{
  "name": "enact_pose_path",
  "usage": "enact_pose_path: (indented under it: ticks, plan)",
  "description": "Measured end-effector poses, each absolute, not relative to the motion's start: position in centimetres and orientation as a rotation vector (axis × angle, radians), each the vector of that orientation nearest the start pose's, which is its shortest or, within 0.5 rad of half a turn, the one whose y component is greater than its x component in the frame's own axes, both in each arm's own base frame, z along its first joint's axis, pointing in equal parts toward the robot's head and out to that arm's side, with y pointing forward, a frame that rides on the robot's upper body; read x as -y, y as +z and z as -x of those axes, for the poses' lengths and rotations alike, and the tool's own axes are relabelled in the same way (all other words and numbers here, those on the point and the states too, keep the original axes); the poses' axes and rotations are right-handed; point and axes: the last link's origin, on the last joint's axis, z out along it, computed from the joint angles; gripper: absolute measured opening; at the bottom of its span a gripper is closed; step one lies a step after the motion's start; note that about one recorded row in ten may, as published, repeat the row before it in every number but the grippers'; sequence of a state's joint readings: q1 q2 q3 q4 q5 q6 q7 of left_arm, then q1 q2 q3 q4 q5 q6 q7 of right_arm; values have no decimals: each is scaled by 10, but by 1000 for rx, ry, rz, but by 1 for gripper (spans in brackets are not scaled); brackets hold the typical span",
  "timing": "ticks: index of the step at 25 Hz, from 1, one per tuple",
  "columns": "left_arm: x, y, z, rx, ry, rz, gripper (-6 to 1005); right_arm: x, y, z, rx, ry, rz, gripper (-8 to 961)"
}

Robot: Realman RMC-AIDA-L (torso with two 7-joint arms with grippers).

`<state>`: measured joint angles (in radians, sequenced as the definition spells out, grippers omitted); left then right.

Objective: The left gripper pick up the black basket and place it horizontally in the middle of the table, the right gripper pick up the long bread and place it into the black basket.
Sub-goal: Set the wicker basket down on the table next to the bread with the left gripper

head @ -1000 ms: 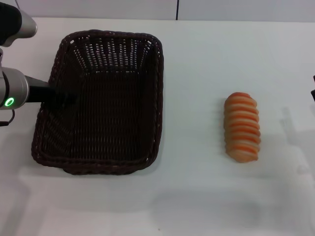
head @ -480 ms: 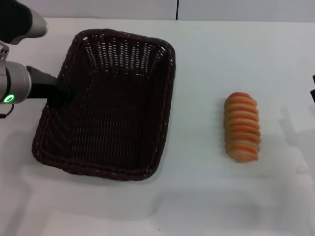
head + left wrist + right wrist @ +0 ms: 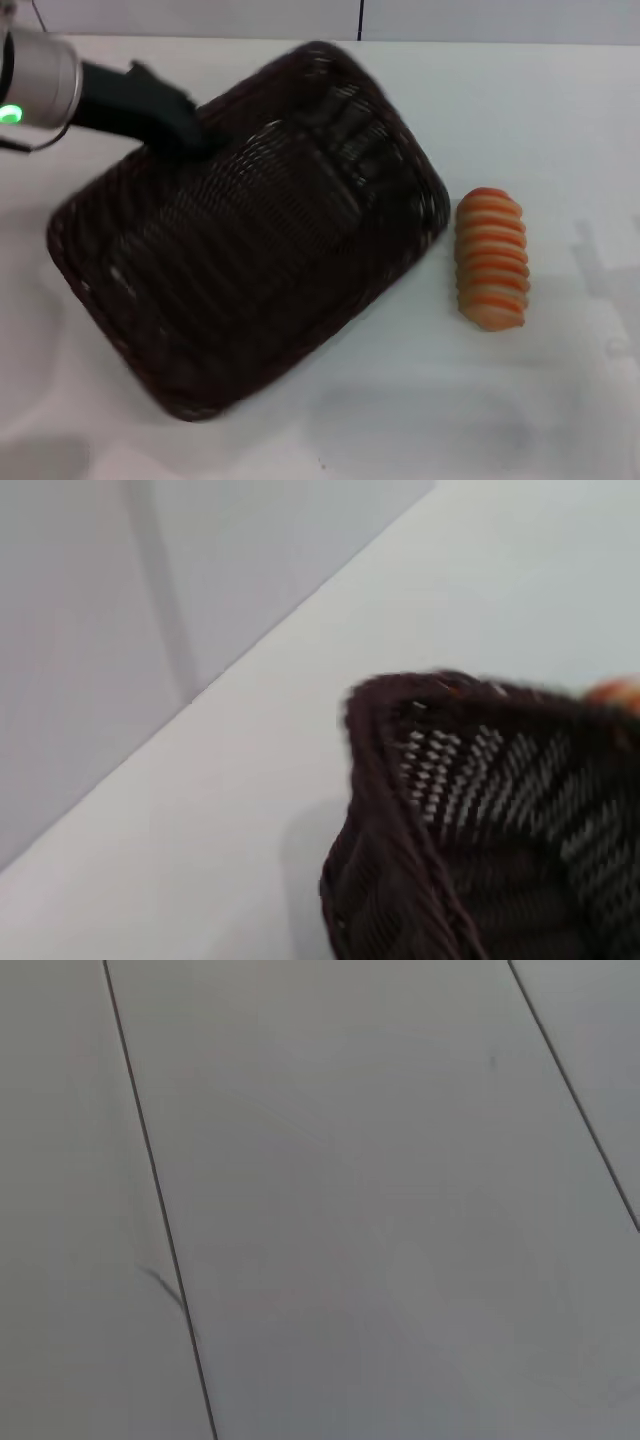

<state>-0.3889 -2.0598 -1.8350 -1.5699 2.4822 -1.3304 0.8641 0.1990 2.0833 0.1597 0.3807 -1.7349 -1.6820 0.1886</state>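
The black basket [image 3: 250, 270] is lifted off the white table [image 3: 560, 110] and turned at a slant, with one corner close to the long bread. My left gripper [image 3: 185, 130] is shut on the basket's rim at its far left side, with the silver arm and green ring light behind it. The left wrist view shows the basket's braided rim and woven wall [image 3: 480, 810]. The long bread [image 3: 491, 259] lies lengthwise on the table at the right, orange ridged top up; a bit of it shows past the rim in the left wrist view [image 3: 615, 692]. My right gripper is out of view.
A grey wall [image 3: 200, 15] runs behind the table's far edge. The right wrist view shows only grey panels with dark seams [image 3: 330, 1200]. Bare tabletop lies in front of the basket and around the bread.
The left gripper has lifted the basket and swung it clockwise and to the right, so its corner now reaches close to the bread. The bread has not moved.
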Motion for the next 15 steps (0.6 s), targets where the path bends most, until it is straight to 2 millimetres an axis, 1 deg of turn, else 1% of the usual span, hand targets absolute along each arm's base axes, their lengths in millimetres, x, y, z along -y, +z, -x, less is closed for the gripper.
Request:
enact_pose_path:
  ticks: [1, 2, 5, 7, 12, 14, 15]
  plan:
    - [-362, 54, 184, 504, 127, 2561, 250, -217, -30, -301, -565, 1128, 1439, 767]
    - [-371, 60, 163, 408, 36, 2682, 250, -216, -29, -300, -561, 1132, 1434, 767]
    - [-377, 60, 150, 343, 22, 2763, 247, -212, -28, -300, -560, 1147, 1423, 767]
    - [-381, 54, 135, 263, 33, 2861, 240, -210, -27, -299, -560, 1158, 1420, 767]
    - [-383, 42, 119, 177, 38, 2957, 226, -203, -24, -299, -545, 1177, 1403, 767]
    - [-383, 42, 119, 177, 38, 2957, 225, -202, -24, -299, -545, 1178, 1399, 766]
    - [-383, 39, 117, 164, 40, 2972, 225, -202, -24, -299, -545, 1179, 1398, 766]
